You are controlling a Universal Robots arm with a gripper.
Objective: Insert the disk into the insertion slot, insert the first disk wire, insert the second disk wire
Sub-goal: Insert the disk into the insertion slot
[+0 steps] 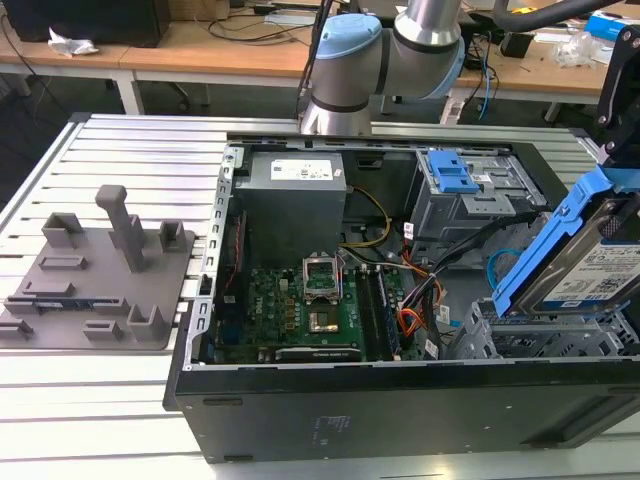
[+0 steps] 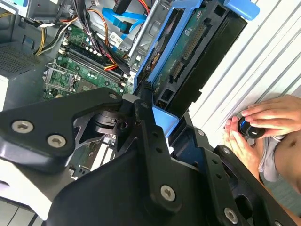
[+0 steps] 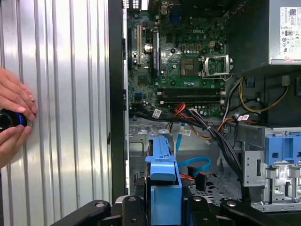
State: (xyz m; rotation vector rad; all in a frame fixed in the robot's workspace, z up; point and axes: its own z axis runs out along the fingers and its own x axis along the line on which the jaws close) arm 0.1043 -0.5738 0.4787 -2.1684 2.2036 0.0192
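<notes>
My gripper (image 1: 622, 200) is shut on the disk (image 1: 590, 270), a silver drive with a white label in a bright blue frame. The disk hangs tilted at the exterior view's right, just above the insertion slot (image 1: 500, 335), a silver perforated cage in the open computer case. In the first wrist view the blue frame (image 3: 163, 174) stands on edge between my gripper's (image 3: 163, 207) black fingers, over the cage (image 3: 214, 181). The first disk wire (image 1: 415, 305), a red, orange and black bundle, lies loose beside the cage. The second disk wire (image 3: 195, 162), light blue, curls inside the cage area.
A taller grey bay with a blue latch (image 1: 465, 185) sits behind the cage. The motherboard (image 1: 300, 310) and power supply (image 1: 295, 200) fill the case's left half. A grey fixture plate (image 1: 100, 270) lies on the slatted table. A person's hands (image 3: 11, 113) hold a dark knob outside the case.
</notes>
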